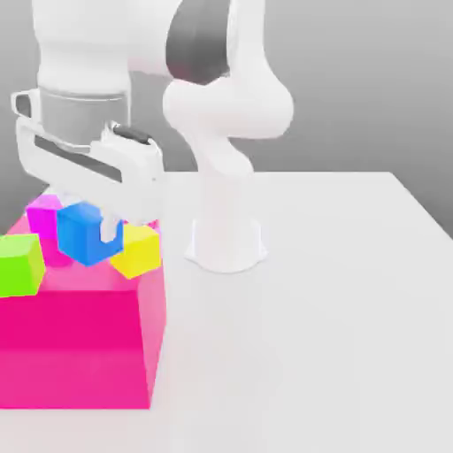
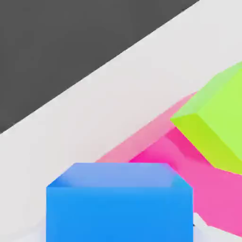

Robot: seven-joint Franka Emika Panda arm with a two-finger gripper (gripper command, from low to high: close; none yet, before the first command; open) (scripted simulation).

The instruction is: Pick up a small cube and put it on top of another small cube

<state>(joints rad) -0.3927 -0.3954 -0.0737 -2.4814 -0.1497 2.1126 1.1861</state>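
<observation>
Bits cut off or hid, ext. & hand views
Ext. view: green cube [image 1: 18,265] & big pink block [image 1: 80,345] cut off at left edge; magenta cube [image 1: 46,221] part hid behind blue cube [image 1: 87,234]; yellow cube [image 1: 137,251] part hid too. Hand view: blue & green cubes cut off by edges.

Exterior view: looking from across the white table [image 1: 301,327], facing the robot arm's base [image 1: 226,239] and the grey wall [image 1: 354,84] behind, tilting gently downward, standing back far enough that it is taking in the base and much of the tabletop.
Hand view: looking from the gripper [image 1: 87,217] down past the blue cube [image 2: 119,212], which is looming very near; facing over a table edge towards a dark grey area [image 2: 61,47].
Shared ground: both views are covering the blue cube, green cube [image 1: 19,265], pink block [image 1: 75,345] and part of the table.
</observation>
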